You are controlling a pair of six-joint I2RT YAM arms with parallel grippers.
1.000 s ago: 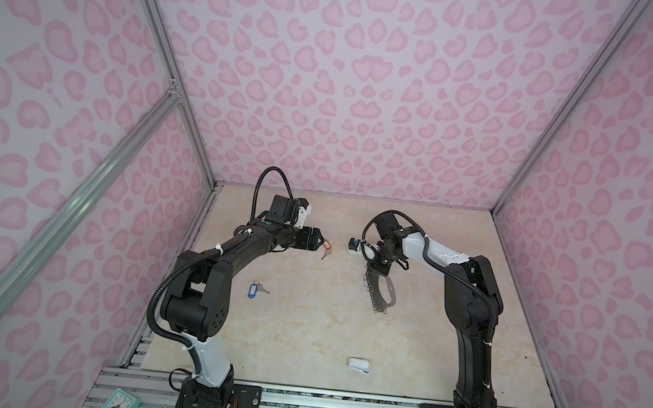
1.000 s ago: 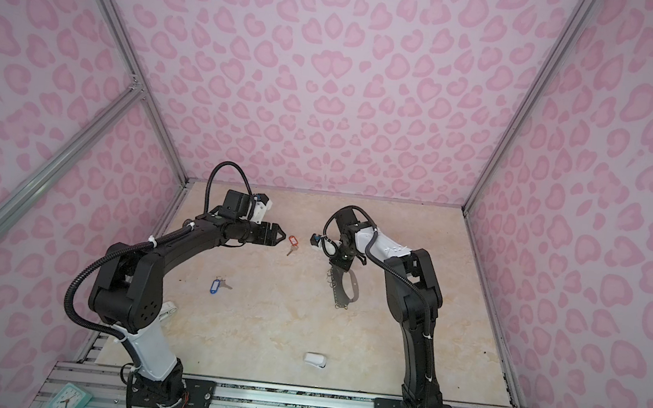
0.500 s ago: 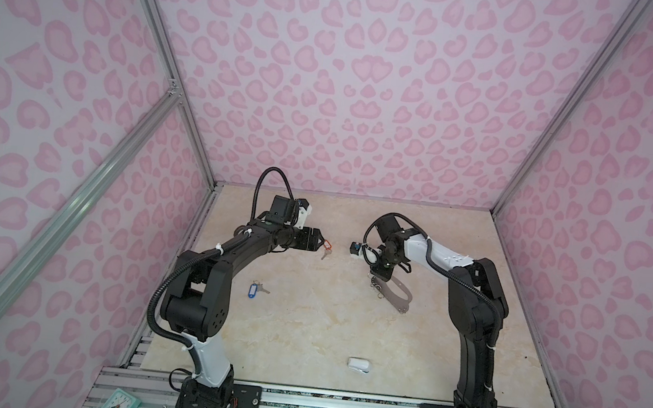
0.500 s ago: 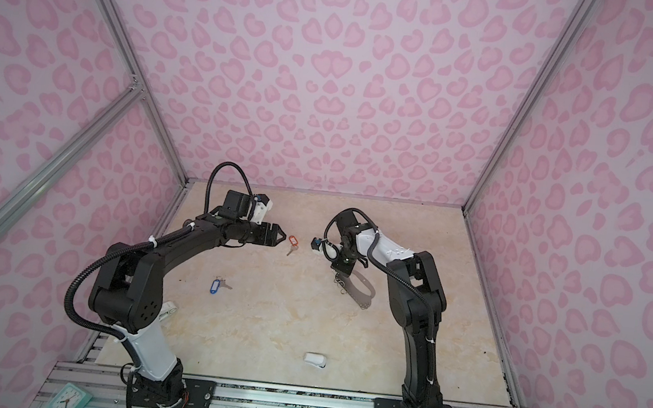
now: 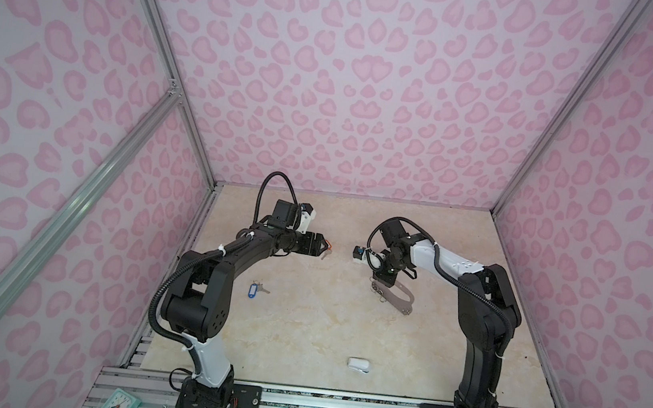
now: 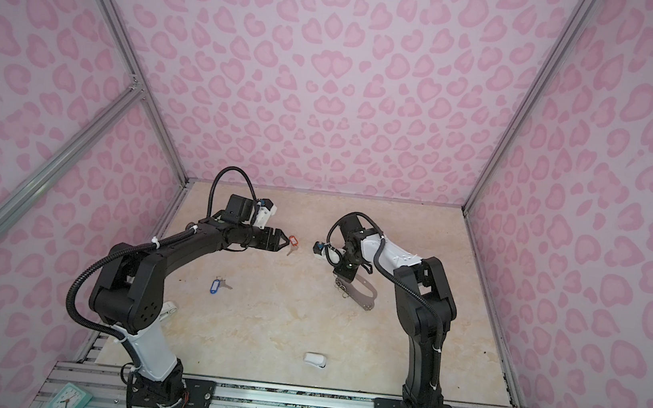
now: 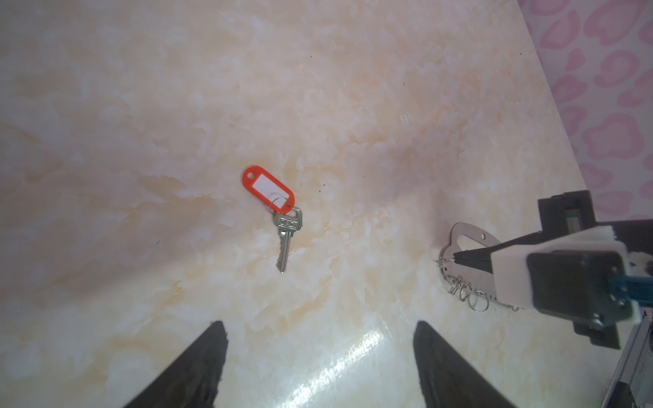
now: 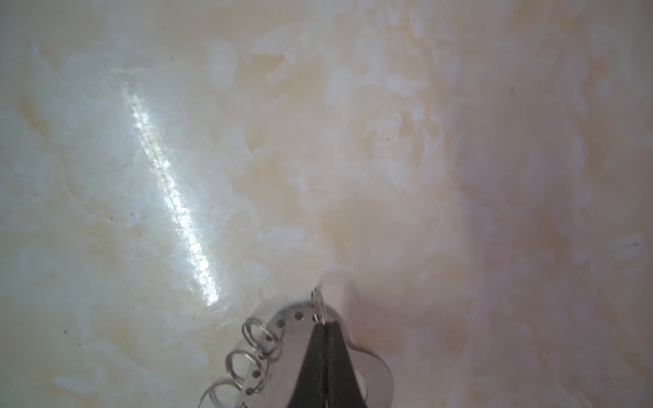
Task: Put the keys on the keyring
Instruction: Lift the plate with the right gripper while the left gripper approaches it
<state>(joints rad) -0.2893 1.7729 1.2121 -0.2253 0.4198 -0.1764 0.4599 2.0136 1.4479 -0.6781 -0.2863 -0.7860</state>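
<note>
The key with the orange-red tag (image 7: 268, 189) lies on the marble table just ahead of my left gripper (image 5: 323, 250), whose fingers (image 7: 198, 367) stand wide open and empty. In both top views the tag (image 6: 292, 241) shows right at the gripper's tips. The blue-tagged key (image 5: 253, 290) lies nearer the front left. The keyring (image 5: 393, 298), a grey plate with wire rings (image 8: 247, 339) along one edge, stretches to the right under my right gripper (image 8: 325, 323). That gripper is shut, pinching a wire ring at the plate's end.
A small white rounded object (image 5: 359, 364) lies near the front edge of the table. A clock (image 5: 119, 403) sits on the front rail at the left. Pink patterned walls close in the left, back and right sides.
The keyring reached toward the front from the right gripper; it has since swung round, reaching more to the right. The right jaws have closed fully. The left arm has moved slightly to the right and front.
</note>
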